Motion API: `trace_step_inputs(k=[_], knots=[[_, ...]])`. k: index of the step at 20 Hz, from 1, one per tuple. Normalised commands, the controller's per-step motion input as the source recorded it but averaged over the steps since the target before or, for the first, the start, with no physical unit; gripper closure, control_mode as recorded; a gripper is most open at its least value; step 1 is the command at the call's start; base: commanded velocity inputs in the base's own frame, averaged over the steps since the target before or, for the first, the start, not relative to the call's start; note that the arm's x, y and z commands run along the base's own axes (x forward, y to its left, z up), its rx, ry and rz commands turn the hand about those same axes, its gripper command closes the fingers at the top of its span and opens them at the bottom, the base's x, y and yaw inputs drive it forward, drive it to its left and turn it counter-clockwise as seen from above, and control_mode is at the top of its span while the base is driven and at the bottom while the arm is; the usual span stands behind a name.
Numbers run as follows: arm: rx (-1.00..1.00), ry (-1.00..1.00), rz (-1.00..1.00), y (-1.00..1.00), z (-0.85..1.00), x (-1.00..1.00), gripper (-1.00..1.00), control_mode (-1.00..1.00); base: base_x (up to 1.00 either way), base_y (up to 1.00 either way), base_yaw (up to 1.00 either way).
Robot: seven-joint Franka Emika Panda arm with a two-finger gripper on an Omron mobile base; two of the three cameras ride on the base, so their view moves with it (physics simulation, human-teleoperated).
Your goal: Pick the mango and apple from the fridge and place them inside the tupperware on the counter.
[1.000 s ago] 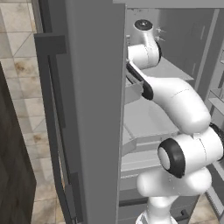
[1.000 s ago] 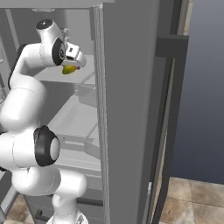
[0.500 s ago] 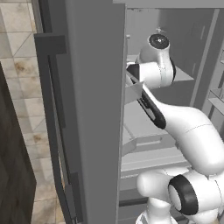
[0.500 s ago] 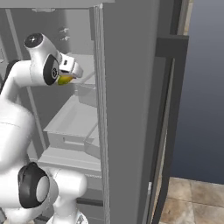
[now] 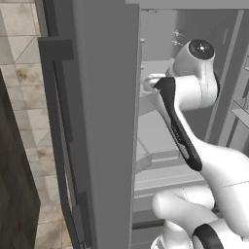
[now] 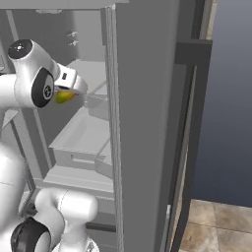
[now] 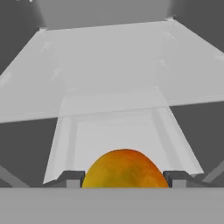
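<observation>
Left base view: the arm has drawn back toward the fridge's opening, wrist up near one o'clock, tucked just behind the thick door edge. Pale shelves sit below it. The fingers are hidden by the wrist here.

Right base view: there's the mango [image 6: 64, 96], a yellow-green flash at about ten o'clock, sitting under the hand and close to the door edge. It hangs above a shelf [image 6: 83, 135], not resting on it.

Hand view: the mango [image 7: 124, 169] fills six o'clock, orange and round, with one of the fingers [image 7: 72, 178] pressed at each flank. They're clamped on it, by the look of things. Beyond, a shelf and a shallow drawer run toward twelve o'clock.

Risk now, as I judge it: the exit path is tight. Swing the wrist out too wide and the hand or fruit clips the door edge; a knock there could roll that smooth, rounded mango out of a two-point pinch.
</observation>
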Motion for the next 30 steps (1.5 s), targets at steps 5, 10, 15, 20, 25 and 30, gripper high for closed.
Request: trace_step_inputs(k=[5, 10, 15, 20, 25, 30], knots=[[0.00, 0.00, 0.00, -0.15, 0.15, -0.95, 1.00, -1.00, 0.00, 0.00, 0.00], [0.00, 0.02, 0.00, -0.11, 0.14, -0.84, 1.00, -1.00, 0.00, 0.00, 0.00], [0.00, 0.02, 0.00, -0.02, 0.00, -0.79, 1.00, -1.00, 0.00, 0.00, 0.00], [0.00, 0.00, 0.00, 0.00, -0.02, -0.35, 1.00, 1.00, -0.57, 0.00, 0.00], [0.00, 0.00, 0.00, 0.00, 0.00, 0.00, 1.00, 1.00, -0.99, 0.01, 0.00], [0.00, 0.00, 0.00, 0.00, 0.00, 0.00, 1.00, 1.00, -1.00, 0.06, -0.08]])
